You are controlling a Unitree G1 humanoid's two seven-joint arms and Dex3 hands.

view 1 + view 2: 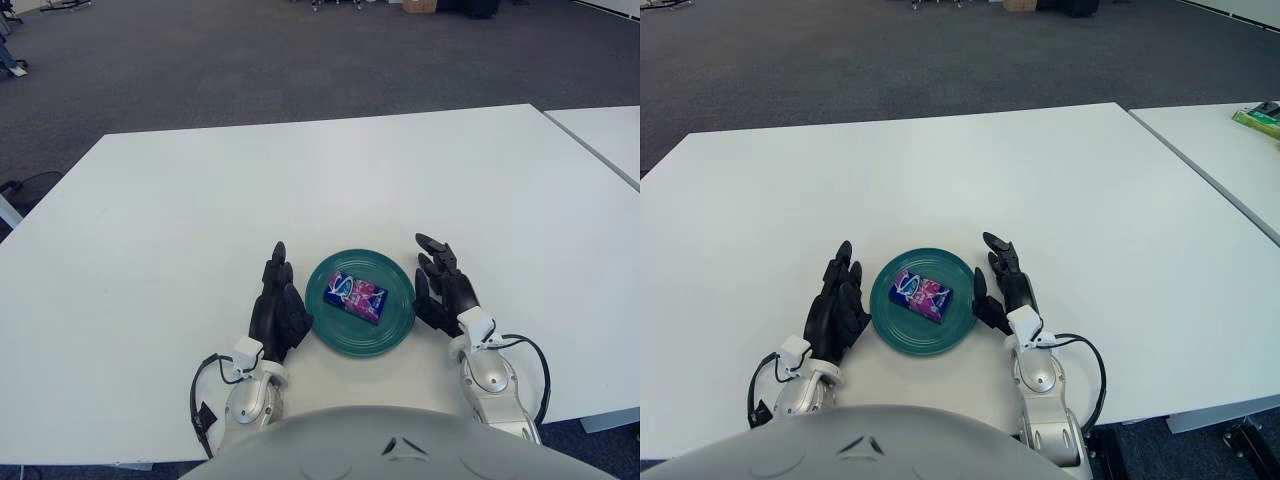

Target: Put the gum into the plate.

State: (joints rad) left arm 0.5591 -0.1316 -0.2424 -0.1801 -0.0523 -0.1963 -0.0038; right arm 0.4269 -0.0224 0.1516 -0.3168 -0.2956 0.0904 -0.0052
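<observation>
A blue and purple gum pack [356,296] lies flat inside the green plate [396,322] near the table's front edge. My left hand [279,303] shows just left of the plate, fingers spread and holding nothing. My right hand [443,284] shows just right of the plate, fingers relaxed and holding nothing. Neither hand touches the gum. The same layout shows in the right eye view, with the gum pack [921,296] in the plate [958,319].
The white table [300,190] stretches wide ahead and to both sides. A second white table [1220,150] stands to the right across a narrow gap, with a green object [1260,120] on it. Grey carpet lies beyond.
</observation>
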